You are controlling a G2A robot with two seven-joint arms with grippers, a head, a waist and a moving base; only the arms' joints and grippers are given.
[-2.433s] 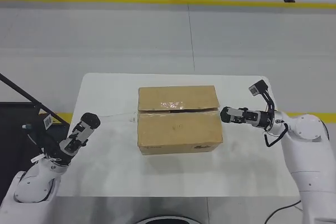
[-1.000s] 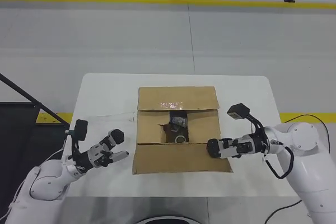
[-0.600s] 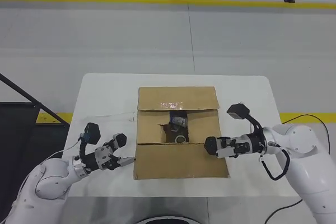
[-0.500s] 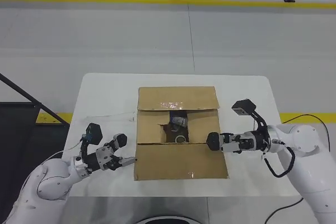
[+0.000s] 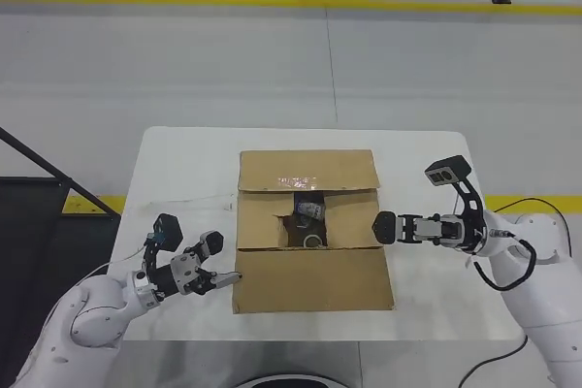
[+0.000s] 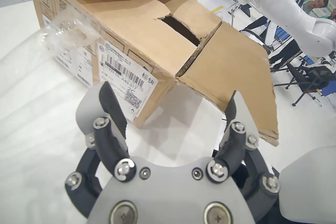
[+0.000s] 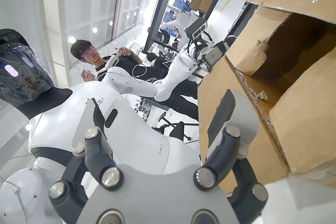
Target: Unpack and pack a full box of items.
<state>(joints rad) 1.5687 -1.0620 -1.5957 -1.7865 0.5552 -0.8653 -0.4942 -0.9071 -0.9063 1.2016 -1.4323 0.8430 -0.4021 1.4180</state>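
Nearest me, the box's (image 5: pixel 262 223) front flap (image 5: pixel 310 279) lies folded out over the table (image 5: pixel 175 165). My left gripper (image 5: pixel 223 260) sits at that flap's left edge, fingers spread wide and empty. One fingertip is right at the cardboard, though I can't tell whether it touches. My right gripper (image 5: pixel 384 228) is just beside the box's right wall, fingers likewise spread and holding nothing. Through the gap in the box's top I see items (image 5: pixel 308 225) inside, too dark to name. The back flap (image 5: pixel 307 170) covers the box's far half.
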